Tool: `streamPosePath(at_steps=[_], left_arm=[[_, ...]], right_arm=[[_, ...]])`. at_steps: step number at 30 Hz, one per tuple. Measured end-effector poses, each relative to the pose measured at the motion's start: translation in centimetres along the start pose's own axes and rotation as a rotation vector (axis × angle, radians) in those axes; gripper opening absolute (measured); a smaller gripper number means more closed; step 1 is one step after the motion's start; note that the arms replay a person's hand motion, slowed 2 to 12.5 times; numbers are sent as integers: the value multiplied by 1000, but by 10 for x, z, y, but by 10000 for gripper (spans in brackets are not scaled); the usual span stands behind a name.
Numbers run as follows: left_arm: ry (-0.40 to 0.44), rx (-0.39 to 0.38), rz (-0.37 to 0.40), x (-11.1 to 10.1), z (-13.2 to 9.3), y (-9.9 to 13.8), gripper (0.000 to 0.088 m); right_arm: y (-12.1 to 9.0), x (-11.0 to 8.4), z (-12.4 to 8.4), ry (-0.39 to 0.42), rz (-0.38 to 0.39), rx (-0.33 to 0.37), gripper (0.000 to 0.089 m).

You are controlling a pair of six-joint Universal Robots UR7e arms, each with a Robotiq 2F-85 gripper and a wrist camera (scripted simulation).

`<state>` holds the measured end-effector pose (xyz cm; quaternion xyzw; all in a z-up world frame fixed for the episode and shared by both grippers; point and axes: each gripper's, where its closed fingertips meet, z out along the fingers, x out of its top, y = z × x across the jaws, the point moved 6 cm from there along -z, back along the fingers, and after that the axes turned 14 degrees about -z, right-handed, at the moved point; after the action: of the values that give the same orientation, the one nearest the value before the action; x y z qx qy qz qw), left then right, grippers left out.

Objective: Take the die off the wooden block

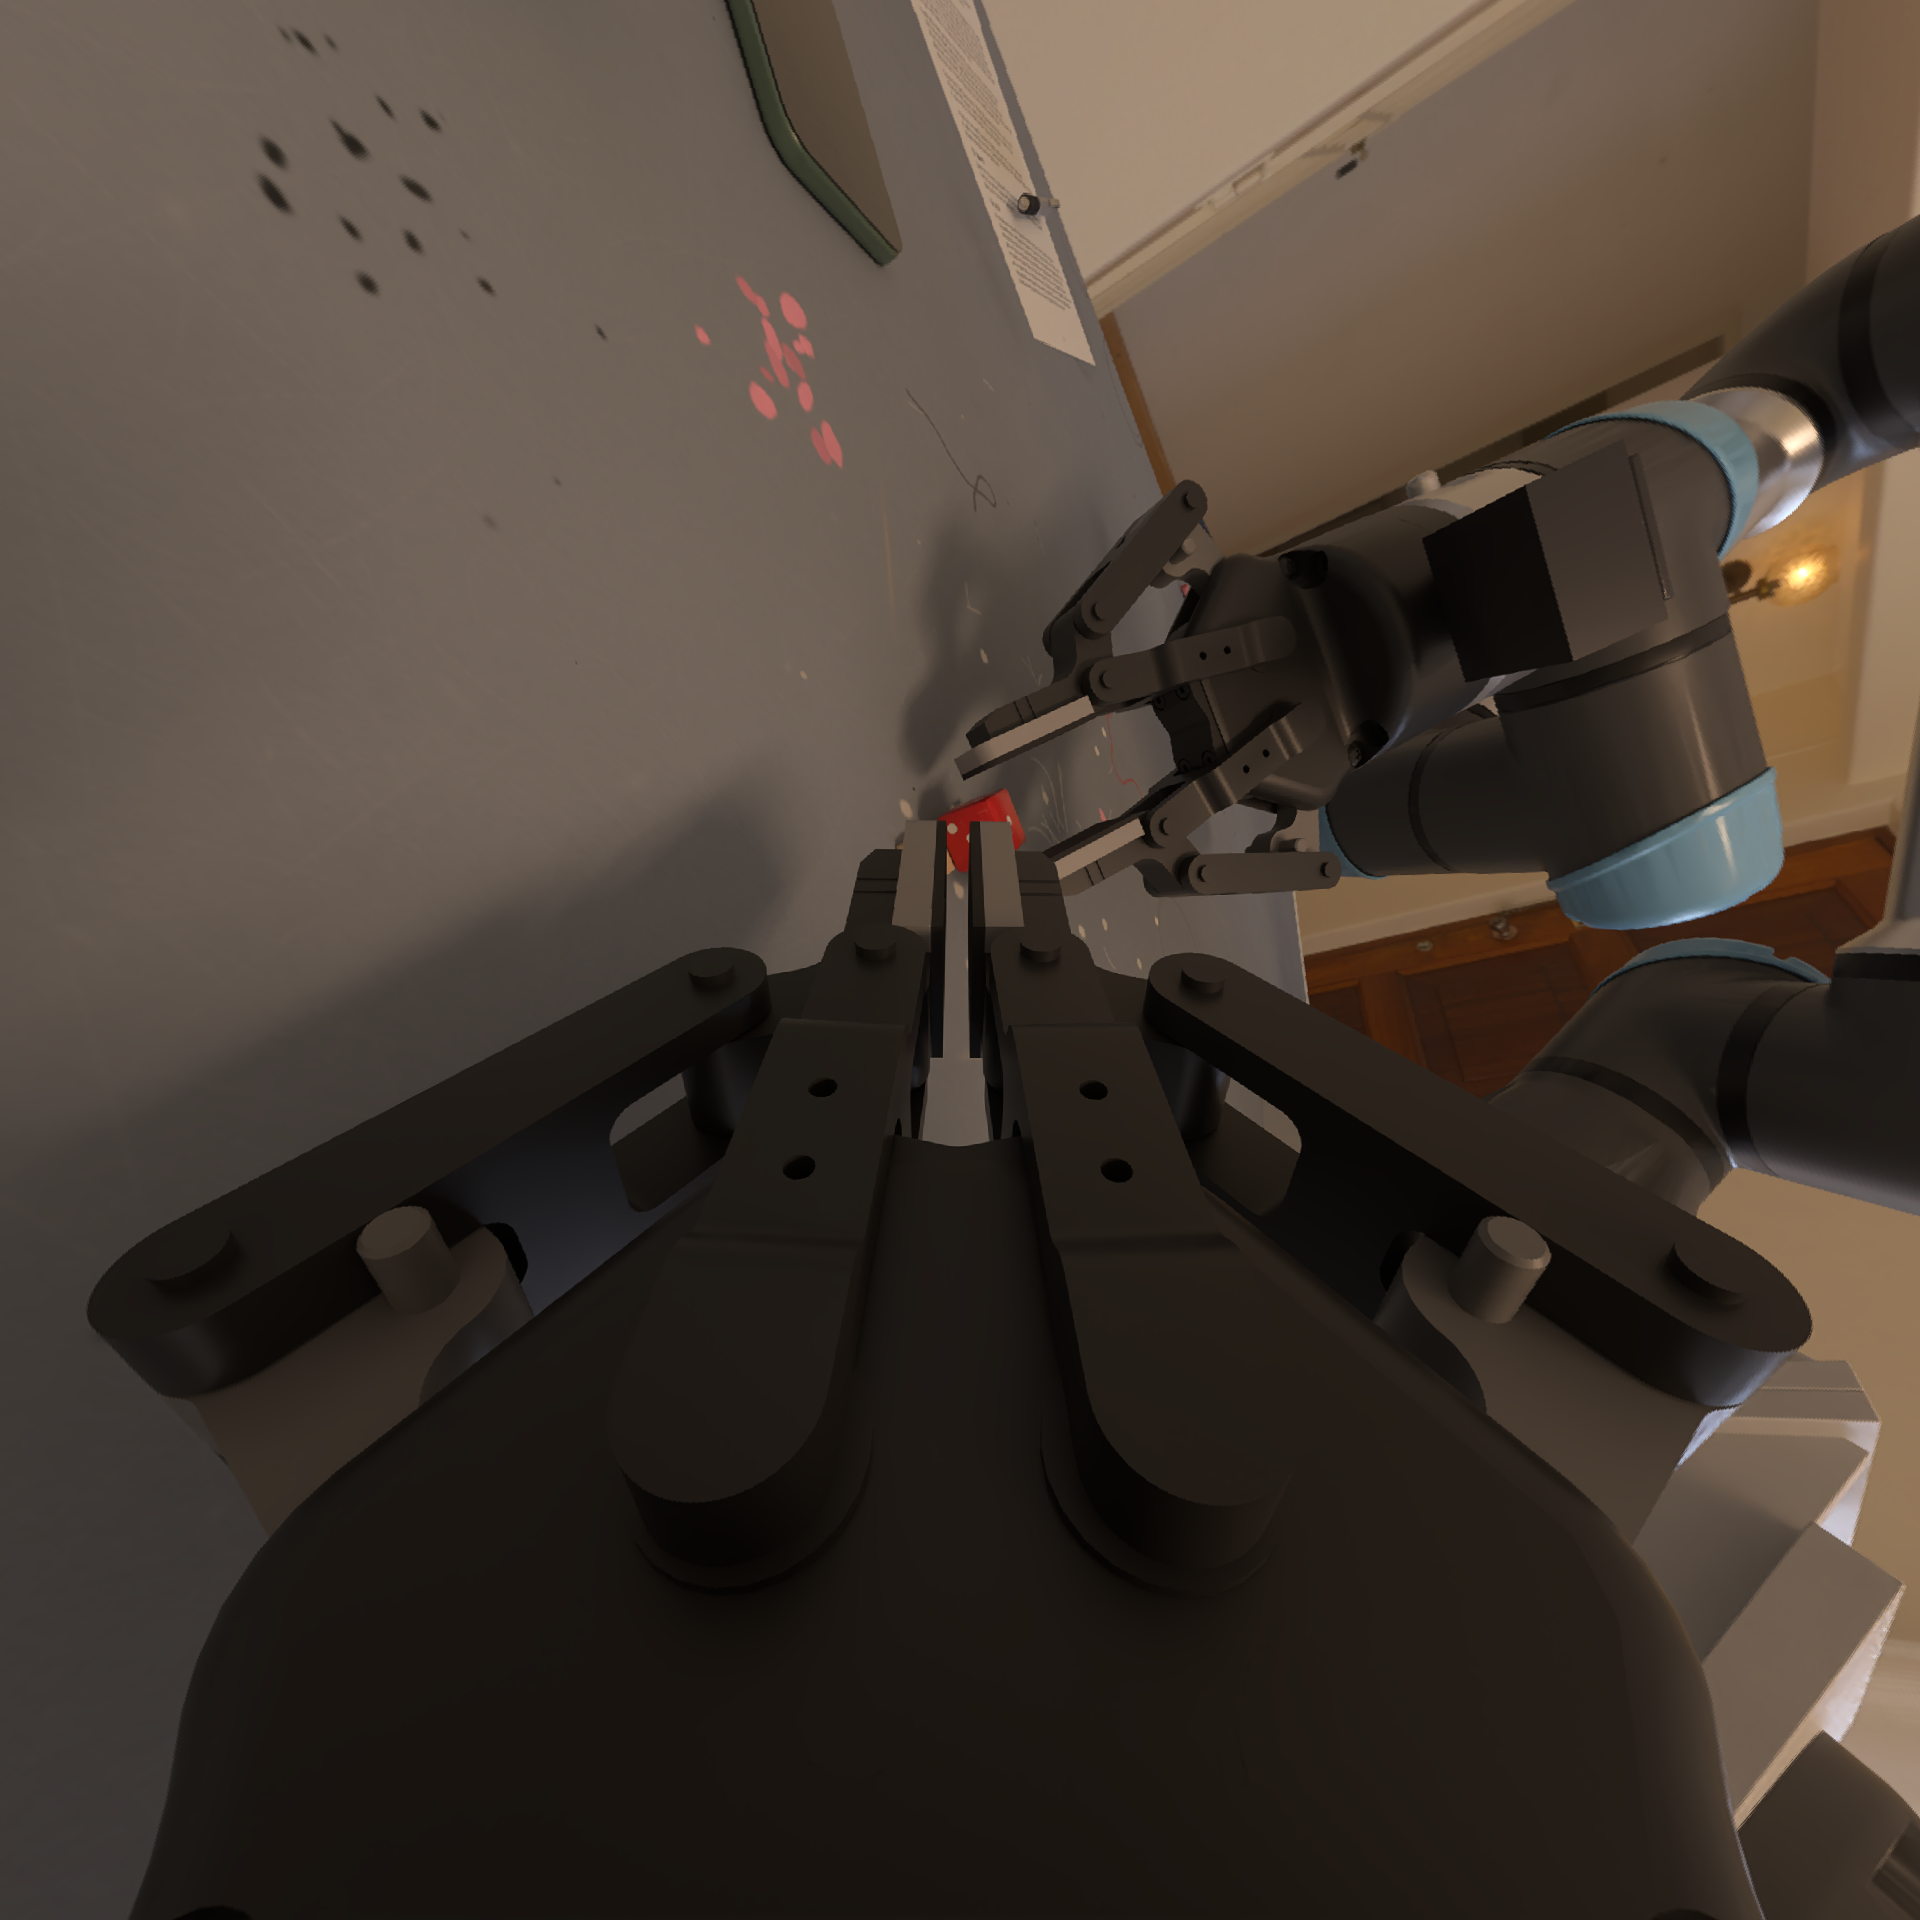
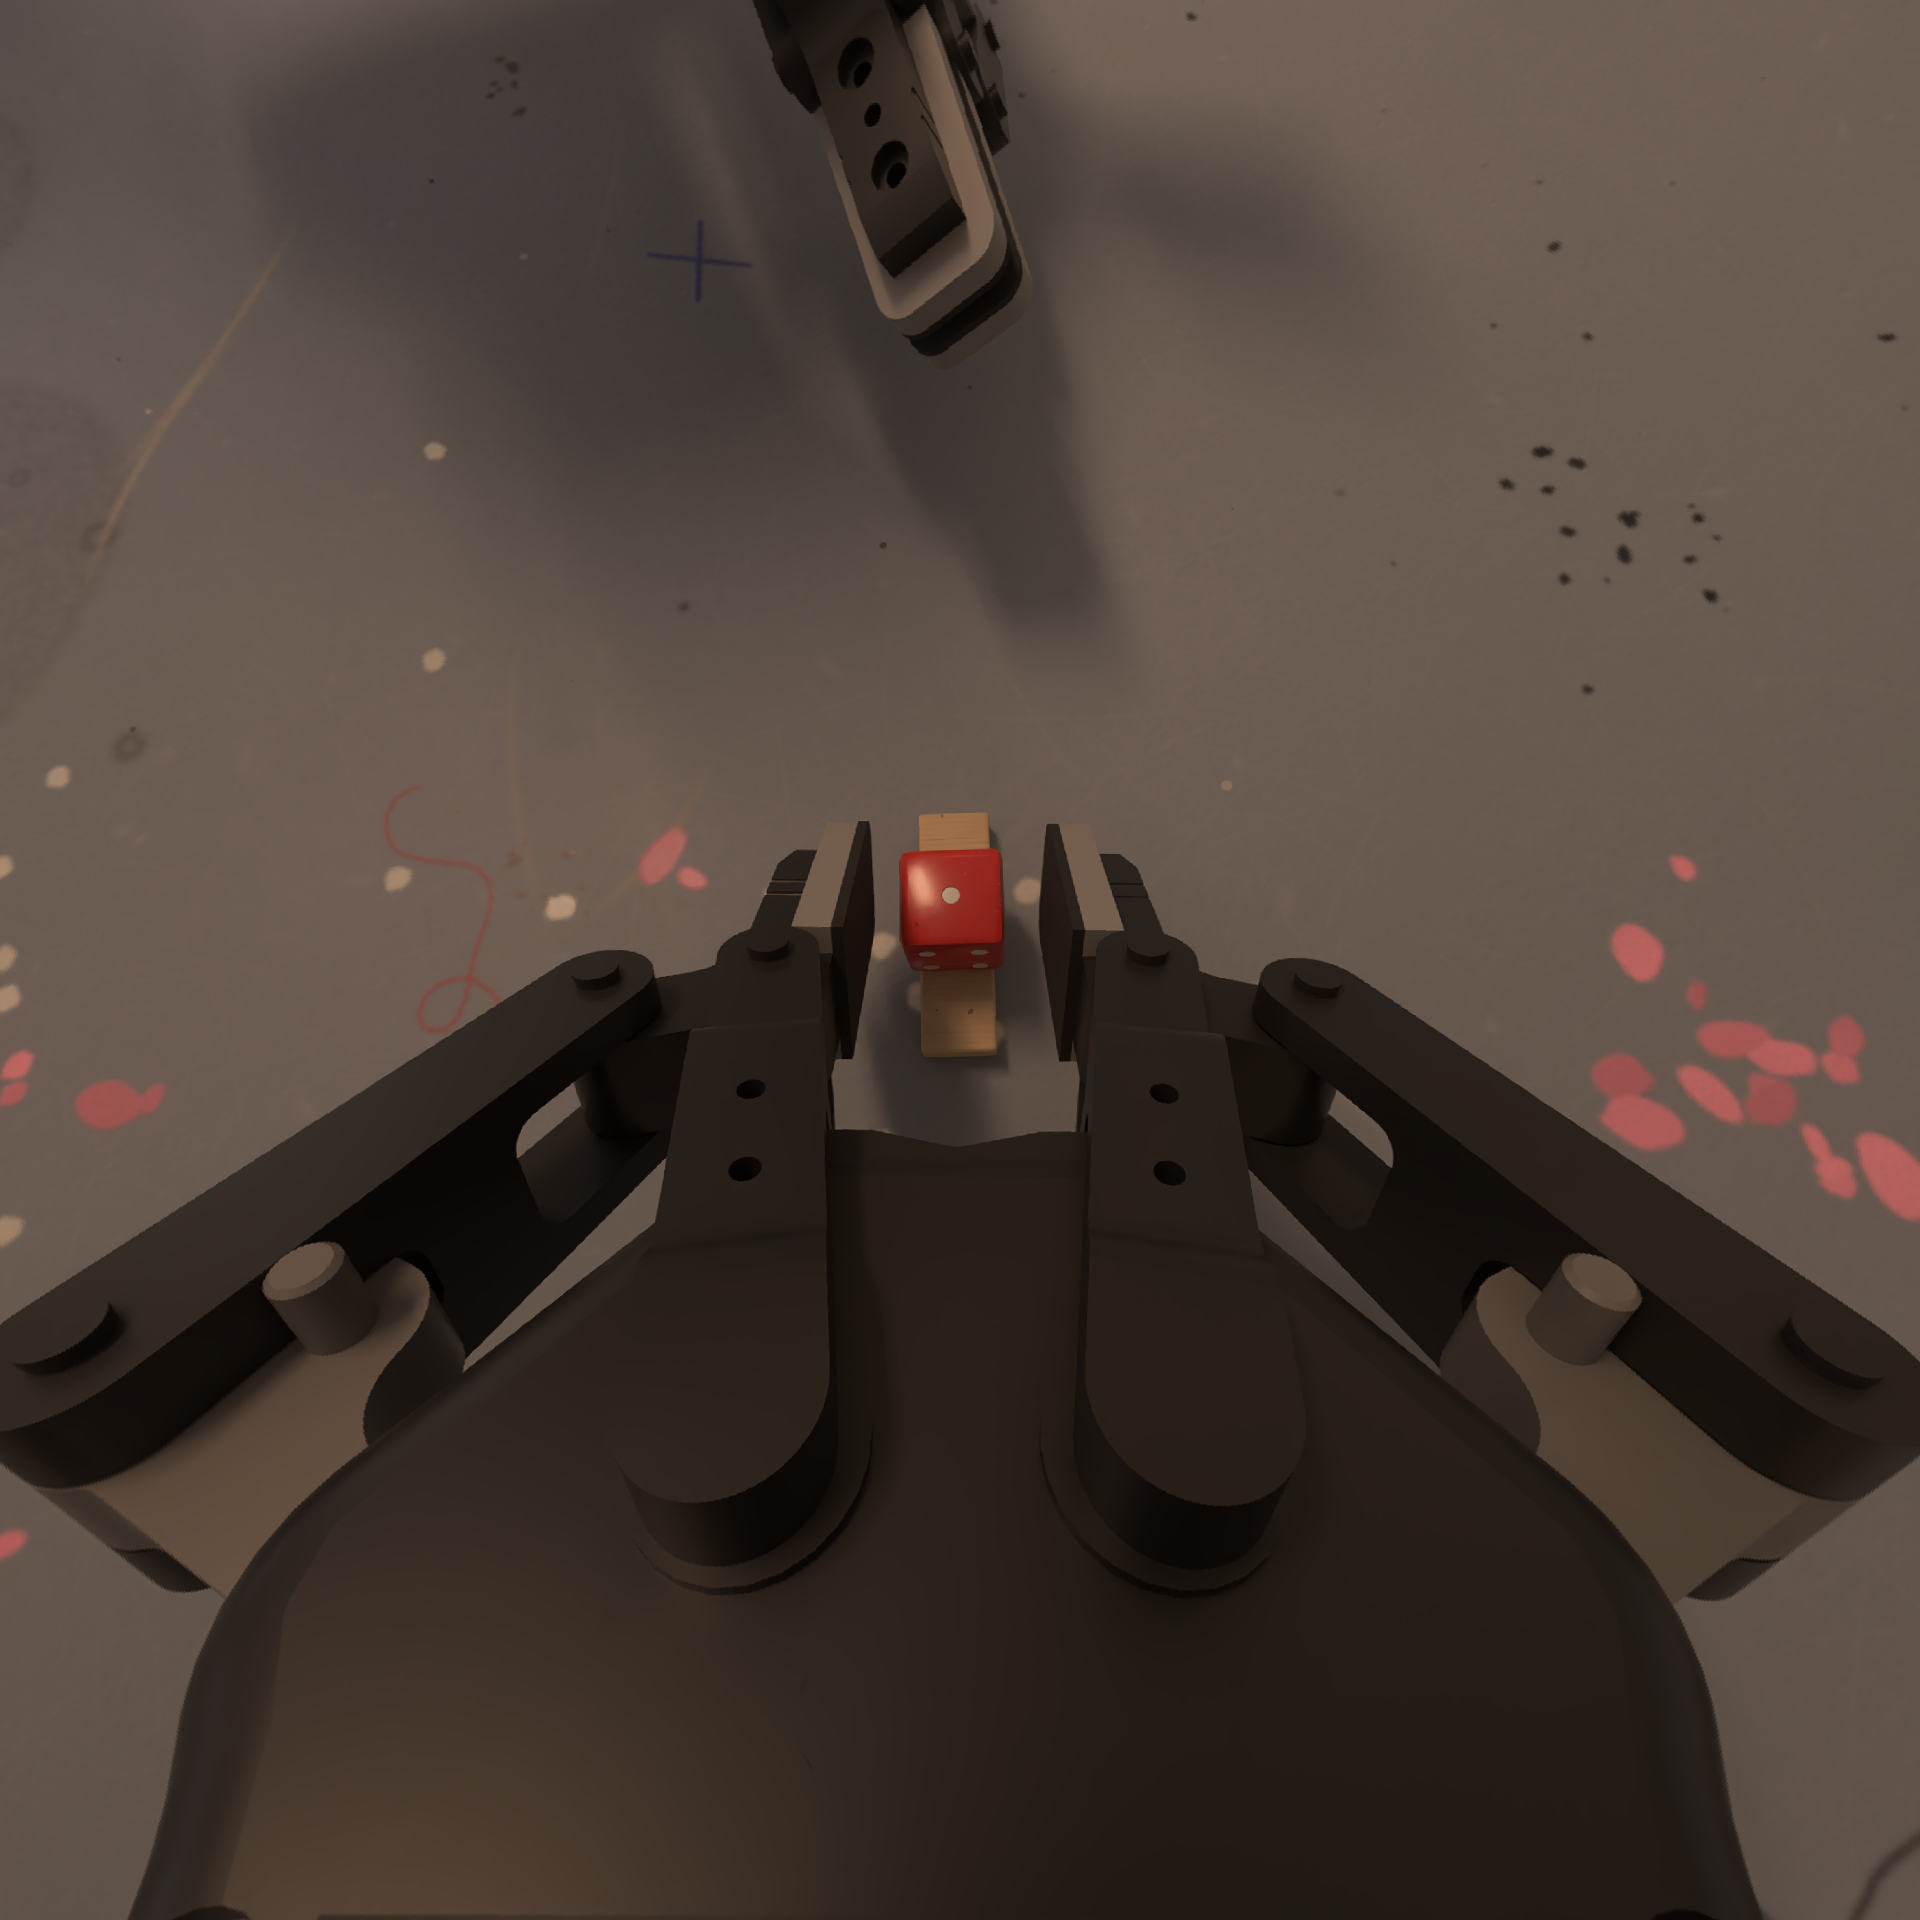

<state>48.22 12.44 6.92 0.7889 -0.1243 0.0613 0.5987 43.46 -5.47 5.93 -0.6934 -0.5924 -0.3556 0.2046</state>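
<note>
the red die is sitting on the wooden block on the grey table, lying between the right gripper's parted fingers, seemingly touching neither. the left gripper is hanging nearly closed and holding nothing, just near of the die.

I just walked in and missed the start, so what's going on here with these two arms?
The right gripper is poised over a red die that sits on a small wooden block on the paint-spattered grey table. Its fingers are open, one on each side of the die, not touching it, so the die is not yet off the block. The left gripper is shut on nothing and hangs nearby, clear of the die.
</note>
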Motion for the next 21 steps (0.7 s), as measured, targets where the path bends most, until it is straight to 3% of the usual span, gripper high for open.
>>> streamPosePath(at_steps=[13,21], left_arm=[[-20,85,-8,-12,12,-1,39],[-14,89,-31,-16,17,0,39]], right_arm=[[-2,0,6,-34,-19,-6,182],[-2,3,9,-39,-30,-8,180]])
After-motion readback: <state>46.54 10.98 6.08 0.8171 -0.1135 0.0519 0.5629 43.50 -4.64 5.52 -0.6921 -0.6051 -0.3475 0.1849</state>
